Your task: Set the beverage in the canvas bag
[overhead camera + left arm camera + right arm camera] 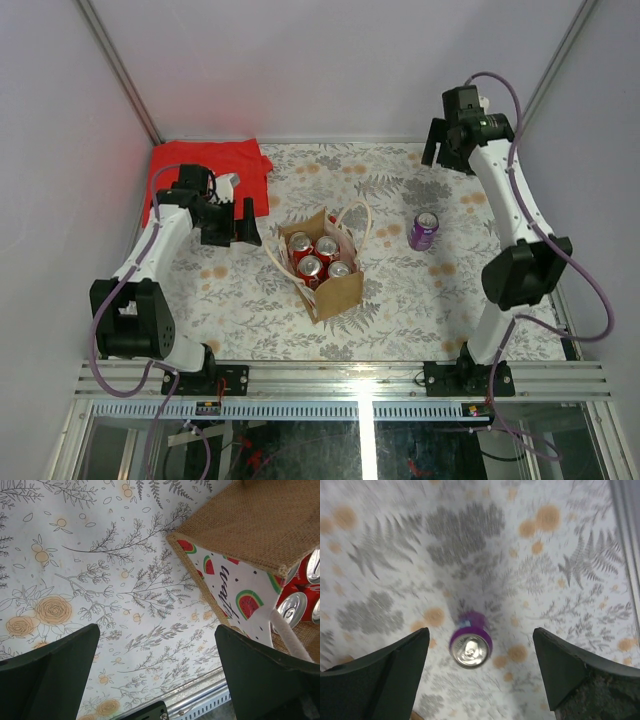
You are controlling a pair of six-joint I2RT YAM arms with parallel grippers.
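A purple beverage can (pixel 423 231) stands upright on the floral tablecloth, right of the canvas bag (pixel 335 290). The tan bag has cream handles and holds several red cans (pixel 315 256). My right gripper (pixel 447 152) is open and empty, high above the table behind the purple can; in the right wrist view the can (pixel 470 647) sits far below, between the fingers and left of their midpoint. My left gripper (pixel 241 223) is open and empty, just left of the bag; the left wrist view shows the bag's burlap wall (pixel 260 525) and red cans (pixel 295 605).
A folded red cloth (pixel 215 170) lies at the back left, behind the left arm. White walls enclose the table on three sides. A metal rail (pixel 350 380) runs along the near edge.
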